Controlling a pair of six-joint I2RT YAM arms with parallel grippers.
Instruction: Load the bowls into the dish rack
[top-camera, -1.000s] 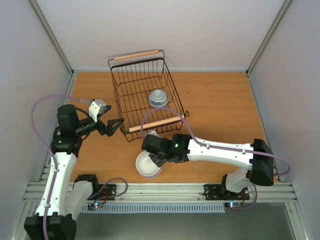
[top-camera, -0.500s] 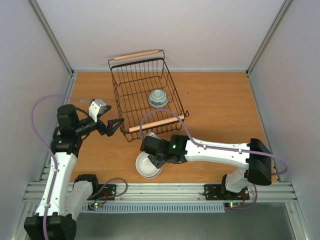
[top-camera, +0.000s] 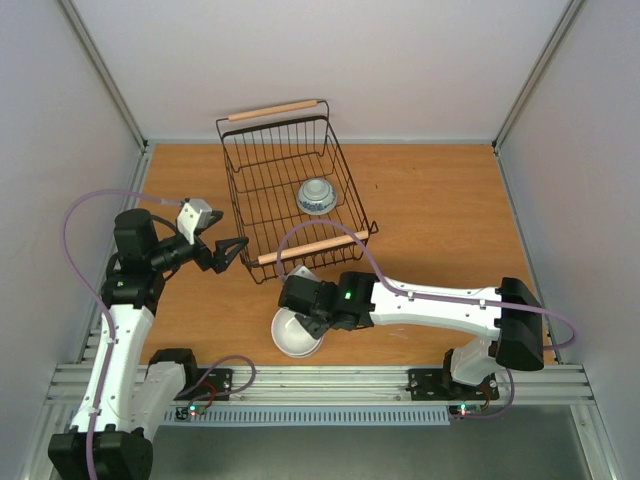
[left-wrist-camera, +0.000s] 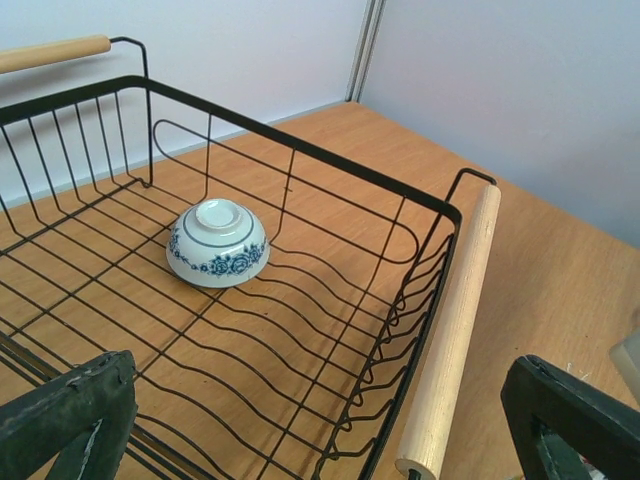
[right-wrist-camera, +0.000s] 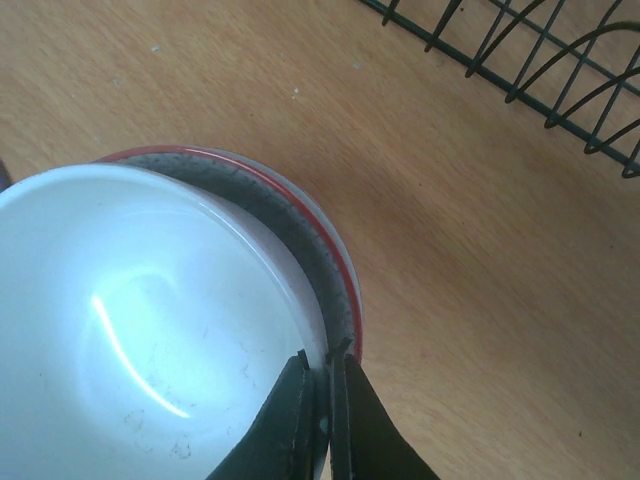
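My right claw (right-wrist-camera: 322, 365) has just closed. Its two dark fingers now meet at the near rim of the white bowl (right-wrist-camera: 150, 330), with only a sliver of gap left, and I read that as a pinch on the rim with one finger inside the lip and one outside. A second ago the fingers stood apart over the same spot. The arm has also crept a little to the left across the desk (top-camera: 440, 220) since then.

The white bowl sits on top of a nested stack. The grey speckled bowl (right-wrist-camera: 300, 230) peeks out beneath it, and an orange-red rim (right-wrist-camera: 338, 262) shows under that. The stack rests on the desk just in front of the dish rack (top-camera: 290, 190), near its front wooden handle (top-camera: 310, 248). Nothing has lifted yet; the white bowl (top-camera: 297, 335) lies where it lay before.

With the grip made, I judge the lift is next. The thing to watch is the lower bowls dragging up with the top one.

The blue-and-white bowl (left-wrist-camera: 217, 243) is already in the dish rack (left-wrist-camera: 300, 150), upside down on the wires, and it has not moved. My left claw (top-camera: 232, 250) hangs spread wide beside the rack's near left corner, holding nothing, as before.
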